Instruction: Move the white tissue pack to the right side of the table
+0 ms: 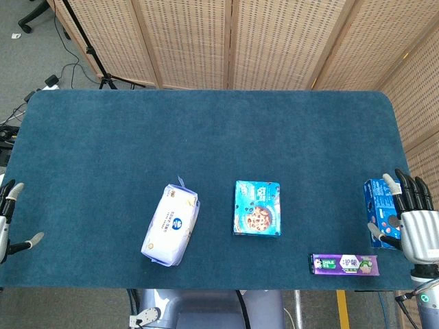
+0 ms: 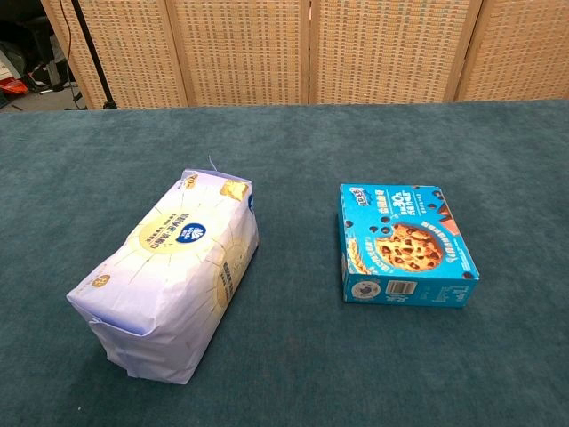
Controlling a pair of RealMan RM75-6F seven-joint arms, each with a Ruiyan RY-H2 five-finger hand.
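Note:
The white tissue pack (image 1: 171, 223) lies left of the table's middle, near the front edge; the chest view shows the tissue pack (image 2: 169, 276) large at the left. My left hand (image 1: 8, 219) hovers at the table's far left edge, fingers apart and empty, well left of the pack. Over at the right edge my right hand (image 1: 411, 216) has its fingers stretched out and holds nothing. Its thumb reaches over a small blue box (image 1: 378, 205). The chest view shows neither hand.
A blue cookie box (image 1: 257, 208) lies at the middle of the teal table (image 1: 206, 130), also seen as the cookie box (image 2: 404, 245) in the chest view. A purple toothpaste box (image 1: 343, 264) lies front right. Wicker screens (image 1: 274, 41) stand behind the table.

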